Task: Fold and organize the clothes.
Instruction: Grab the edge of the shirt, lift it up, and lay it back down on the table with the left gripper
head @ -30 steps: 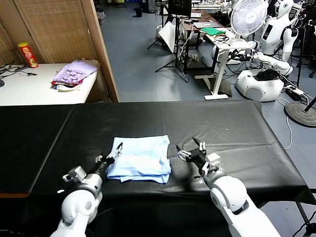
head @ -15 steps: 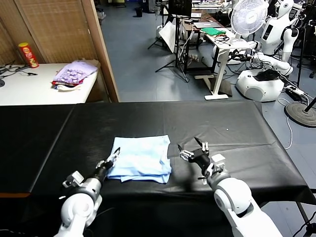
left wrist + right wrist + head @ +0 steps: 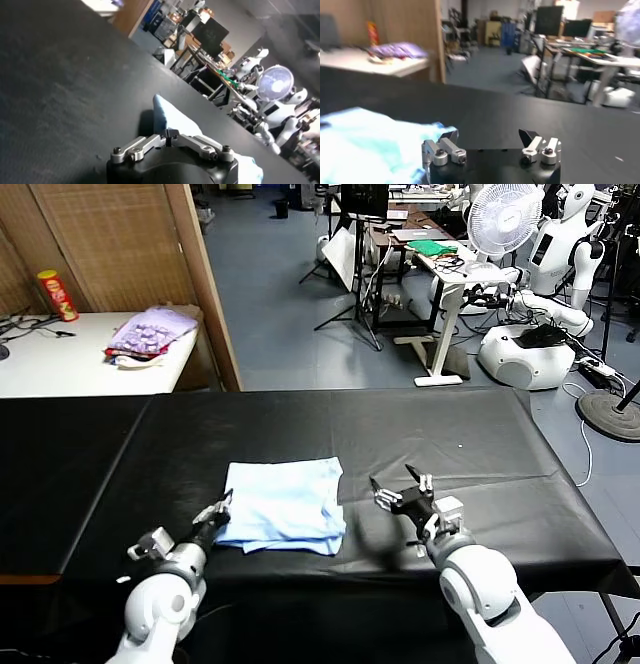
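Observation:
The pale blue T-shirt (image 3: 285, 504) lies folded into a rough rectangle on the black table (image 3: 440, 434), near the front edge. My left gripper (image 3: 224, 504) is at the middle of the shirt's left edge. Seen from the left wrist, its fingertips are pressed together (image 3: 167, 134) right where the shirt (image 3: 175, 120) edge meets them, so it is shut on the cloth. My right gripper (image 3: 397, 484) hovers just off the shirt's right edge with its fingers spread wide. Nothing is between them in the right wrist view (image 3: 489, 135), where the shirt (image 3: 365, 140) lies off to one side.
A purple patterned cloth heap (image 3: 150, 332) and a red can (image 3: 57, 294) sit on a white table (image 3: 60, 369) at the back left, in front of a wooden partition (image 3: 205, 284). Desks, a fan (image 3: 505, 219) and other robots (image 3: 560, 244) stand beyond the black table.
My left gripper has shut and moved down a little at the shirt's left edge. The right gripper has drifted slightly right, away from the shirt, still open.

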Motion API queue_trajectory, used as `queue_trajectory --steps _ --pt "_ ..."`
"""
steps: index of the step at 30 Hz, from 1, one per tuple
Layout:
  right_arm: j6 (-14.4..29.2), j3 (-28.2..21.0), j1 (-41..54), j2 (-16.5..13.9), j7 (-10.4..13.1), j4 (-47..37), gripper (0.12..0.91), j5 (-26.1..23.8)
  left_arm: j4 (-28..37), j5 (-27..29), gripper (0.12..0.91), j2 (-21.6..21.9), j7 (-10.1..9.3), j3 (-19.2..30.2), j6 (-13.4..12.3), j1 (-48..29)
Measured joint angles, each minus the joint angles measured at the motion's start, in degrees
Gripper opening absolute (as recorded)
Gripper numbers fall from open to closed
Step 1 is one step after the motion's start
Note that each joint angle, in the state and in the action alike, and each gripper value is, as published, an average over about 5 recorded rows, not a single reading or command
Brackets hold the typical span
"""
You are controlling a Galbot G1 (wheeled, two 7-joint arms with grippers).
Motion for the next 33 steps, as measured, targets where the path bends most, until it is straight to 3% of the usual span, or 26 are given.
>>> queue_trajectory --steps 4,8,20,26,33 --pt "-0.43 0.37 -0.8 0.03 0.09 0.38 0.798 -0.66 -1.3 13.56 0.128 2.1 1.4 -1.27 1.16 -0.19" --pt "-0.56 0.54 -1.01 0.09 0.09 0.5 0.798 -0.82 -2.16 22.43 0.128 6.46 1.58 -2.72 1.81 0.23" --pt "-0.63 -0.43 -0.45 0.7 0.09 -0.03 0.798 -1.05 -3.96 35.38 0.128 24.59 1.05 -9.12 1.8 1.9" --pt "-0.62 -0.04 -1.13 0.73 0.04 0.06 0.798 -1.35 -9.84 32.75 0.128 26.32 -1.76 -6.93 4.82 0.95" --pt "-0.51 1.36 -2.95 0.4 -0.19 0.67 0.798 -1.52 -14.19 22.6 0.128 20.54 -4.82 4.09 5.59 -1.76"
